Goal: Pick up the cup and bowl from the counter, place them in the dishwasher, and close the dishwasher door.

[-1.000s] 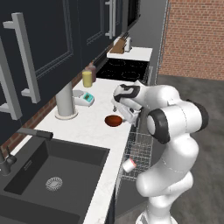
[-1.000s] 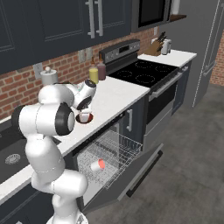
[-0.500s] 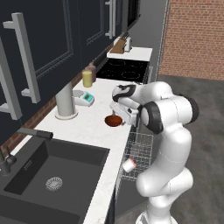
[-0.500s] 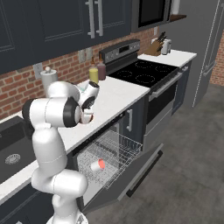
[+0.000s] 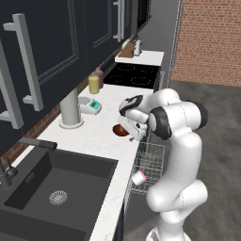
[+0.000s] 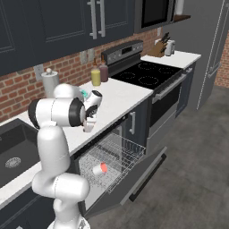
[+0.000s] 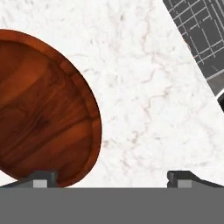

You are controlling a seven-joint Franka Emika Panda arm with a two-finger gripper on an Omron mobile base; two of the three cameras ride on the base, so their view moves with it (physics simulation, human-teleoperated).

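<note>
One bowl (image 7: pixel 41 109) sits on the bench (image 7: pixel 148 87) under my left fingertip (image 7: pixel 43 178), my jaws wide open and empty, so closing now could pinch only its rim and flip it.

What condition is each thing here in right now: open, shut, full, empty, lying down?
Hand: open, holding nothing, low over the bowl's rim.
Bowl: upright on the counter, empty.
Cup: lying on its side in the rack.
Dishwasher door: open.

Arm (image 5: pixel 179 122) bent low, jaws spread wide
</note>
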